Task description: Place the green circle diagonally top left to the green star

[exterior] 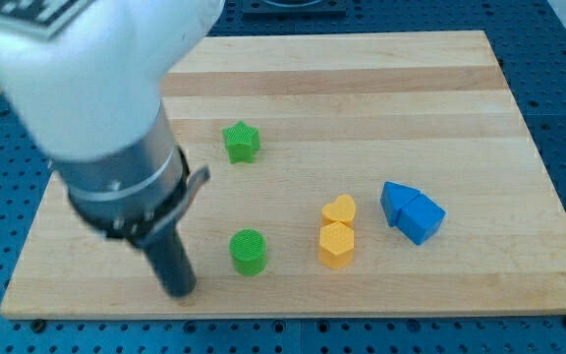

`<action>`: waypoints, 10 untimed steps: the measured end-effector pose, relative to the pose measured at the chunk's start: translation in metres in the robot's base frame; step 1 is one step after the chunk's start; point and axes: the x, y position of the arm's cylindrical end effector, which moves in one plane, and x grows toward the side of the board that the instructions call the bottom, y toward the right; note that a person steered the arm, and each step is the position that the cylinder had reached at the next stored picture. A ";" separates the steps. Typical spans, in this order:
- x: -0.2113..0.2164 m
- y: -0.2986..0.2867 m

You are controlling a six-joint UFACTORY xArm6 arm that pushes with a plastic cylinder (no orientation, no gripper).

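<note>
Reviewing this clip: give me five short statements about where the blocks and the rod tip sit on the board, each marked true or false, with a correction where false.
1. The green circle lies toward the view's bottom from the green star. True.
2. My tip is touching the green star. False: it sits to the view's left of the green circle, far below the star.
3. The yellow heart and the yellow hexagon sit right next to each other. True.
4. The blue blocks are at the view's left edge of the board. False: they sit to the view's right of the yellow pair.
5. The green circle is already up and left of the star. False: it is still almost straight below it.
</note>
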 end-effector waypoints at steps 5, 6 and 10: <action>-0.008 0.093; -0.008 0.092; -0.204 -0.010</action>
